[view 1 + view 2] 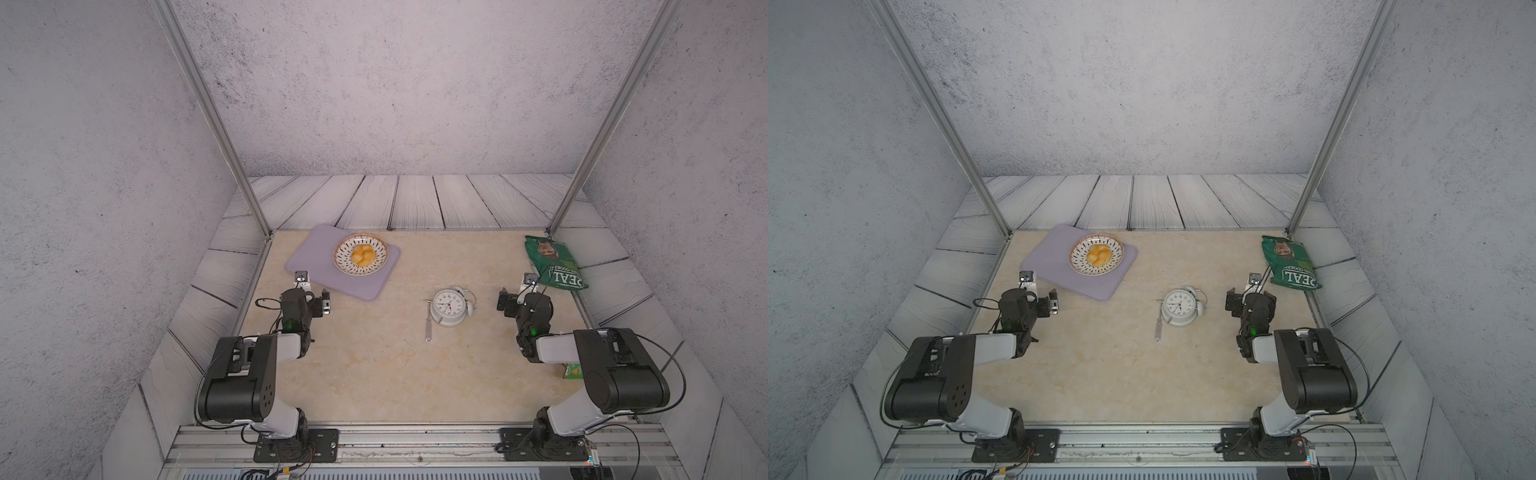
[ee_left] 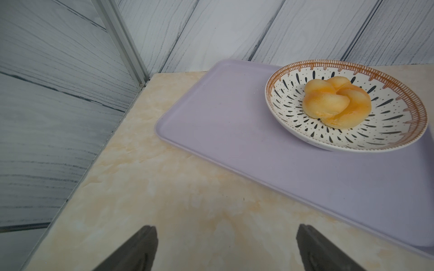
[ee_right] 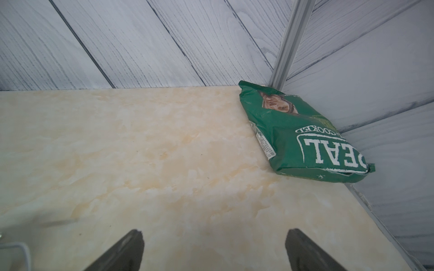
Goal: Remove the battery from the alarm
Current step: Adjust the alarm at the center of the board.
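The alarm [image 1: 449, 305] [image 1: 1179, 306], a round white twin-bell clock, rests mid-table in both top views with its dial turned upward. The battery is hidden. A slim screwdriver [image 1: 428, 325] [image 1: 1158, 326] lies against the alarm's left side. My left gripper [image 1: 318, 299] [image 2: 226, 237] hovers open at the table's left, far from the alarm, with bare tabletop between its fingers. To the right of the alarm, my right gripper [image 1: 521, 297] [image 3: 215, 239] is open and empty, a short gap away.
A lilac tray [image 1: 316, 266] [image 2: 223, 122] at the back left carries a patterned bowl [image 1: 347, 266] [image 2: 293, 131] with a bread roll [image 2: 335, 103]. A green snack bag [image 1: 552, 262] [image 3: 305, 140] lies in the back right corner. A small green packet [image 1: 572, 371] sits by the right arm.
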Robot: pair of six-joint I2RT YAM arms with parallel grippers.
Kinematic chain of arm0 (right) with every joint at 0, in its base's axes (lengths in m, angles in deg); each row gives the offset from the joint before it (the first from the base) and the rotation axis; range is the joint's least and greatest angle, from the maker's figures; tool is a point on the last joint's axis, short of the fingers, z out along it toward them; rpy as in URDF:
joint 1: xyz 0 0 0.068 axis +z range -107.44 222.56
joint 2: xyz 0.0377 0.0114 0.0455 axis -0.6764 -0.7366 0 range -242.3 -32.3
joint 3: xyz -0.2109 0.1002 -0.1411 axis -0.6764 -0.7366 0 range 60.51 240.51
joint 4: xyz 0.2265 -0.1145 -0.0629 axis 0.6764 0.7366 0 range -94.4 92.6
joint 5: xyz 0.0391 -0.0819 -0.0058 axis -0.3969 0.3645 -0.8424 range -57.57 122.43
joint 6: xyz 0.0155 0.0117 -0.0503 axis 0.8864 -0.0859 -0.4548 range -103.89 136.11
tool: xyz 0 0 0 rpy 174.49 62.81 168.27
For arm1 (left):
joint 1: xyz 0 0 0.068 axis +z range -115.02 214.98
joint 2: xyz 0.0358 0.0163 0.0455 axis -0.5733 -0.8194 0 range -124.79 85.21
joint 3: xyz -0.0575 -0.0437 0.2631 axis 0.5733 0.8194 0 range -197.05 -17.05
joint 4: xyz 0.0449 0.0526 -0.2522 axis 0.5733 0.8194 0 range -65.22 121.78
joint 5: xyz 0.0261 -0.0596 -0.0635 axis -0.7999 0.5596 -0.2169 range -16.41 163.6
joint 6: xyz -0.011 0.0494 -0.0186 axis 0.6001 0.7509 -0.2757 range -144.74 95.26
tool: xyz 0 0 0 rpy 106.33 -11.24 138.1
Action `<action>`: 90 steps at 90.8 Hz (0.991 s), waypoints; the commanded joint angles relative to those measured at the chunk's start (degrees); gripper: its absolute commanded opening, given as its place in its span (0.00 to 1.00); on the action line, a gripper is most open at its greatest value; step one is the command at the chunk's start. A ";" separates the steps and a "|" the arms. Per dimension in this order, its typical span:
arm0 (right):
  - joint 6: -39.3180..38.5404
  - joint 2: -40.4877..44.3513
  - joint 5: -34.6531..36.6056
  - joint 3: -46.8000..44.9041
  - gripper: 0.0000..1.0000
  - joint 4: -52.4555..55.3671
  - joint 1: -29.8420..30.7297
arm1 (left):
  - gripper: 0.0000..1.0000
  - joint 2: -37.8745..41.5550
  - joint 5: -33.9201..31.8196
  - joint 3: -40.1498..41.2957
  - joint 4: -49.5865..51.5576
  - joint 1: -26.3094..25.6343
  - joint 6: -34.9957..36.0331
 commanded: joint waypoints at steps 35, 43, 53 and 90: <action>-0.14 6.50 -0.63 -1.04 1.00 3.96 -0.27 | 0.99 5.73 8.78 -3.07 7.35 0.16 3.22; 3.47 11.84 -0.91 6.14 1.00 24.70 -0.20 | 0.99 7.28 8.39 -11.47 23.17 -0.06 0.81; 5.78 13.40 -7.06 15.25 1.00 46.16 -0.17 | 0.99 6.92 8.01 -22.81 42.92 -0.99 -6.32; 12.54 4.40 -30.48 34.63 0.76 77.43 -0.25 | 0.99 5.81 31.20 -35.60 64.37 -13.10 -19.31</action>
